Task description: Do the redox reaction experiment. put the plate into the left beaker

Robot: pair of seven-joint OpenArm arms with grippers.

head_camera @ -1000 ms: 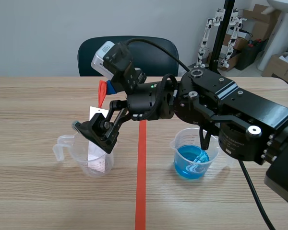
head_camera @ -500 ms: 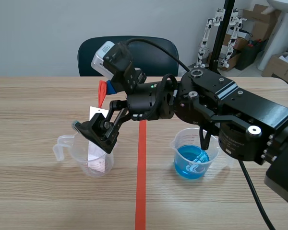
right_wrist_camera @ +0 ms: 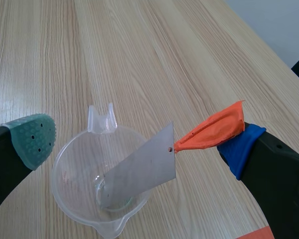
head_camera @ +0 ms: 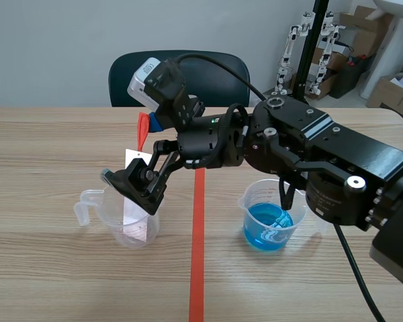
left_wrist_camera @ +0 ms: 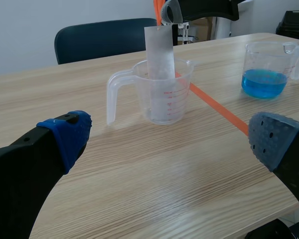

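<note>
- The left pincer (left_wrist_camera: 172, 142) sits low over the counter (left_wrist_camera: 139, 174), short of the beaker (left_wrist_camera: 163, 94). Its blue-padded fingers (left_wrist_camera: 70, 134) are spread wide with nothing between them.
- The clear beaker stands on the counter left of the tape line (head_camera: 197, 255), its handle turned away from the line. It has red measuring marks on its wall.
- The plate (head_camera: 129, 201), a thin grey strip, is inside the beaker. Its lower end rests on the beaker's floor, it leans on the rim, and its upper part pokes out above the rim.
- An orange tag (right_wrist_camera: 213, 132) is fixed at a small hole near the middle of the plate's top edge. It stretches above the beaker to the blue pad of the right pincer.
- The right pincer (right_wrist_camera: 137, 144) hangs directly over the beaker. Its fingers are spread apart, the green pad on one side of the rim and the blue pad on the other, and neither presses the plate.
- The right arm (head_camera: 309, 154) comes in from right of the beaker and crosses the tape line.
- The blue beaker (head_camera: 271, 218), part full of blue liquid, stands well to the right of the beaker, beyond the tape line and under the arm.
- A dark chair (head_camera: 118, 90) stands behind the beaker, past the counter's far edge.
</note>
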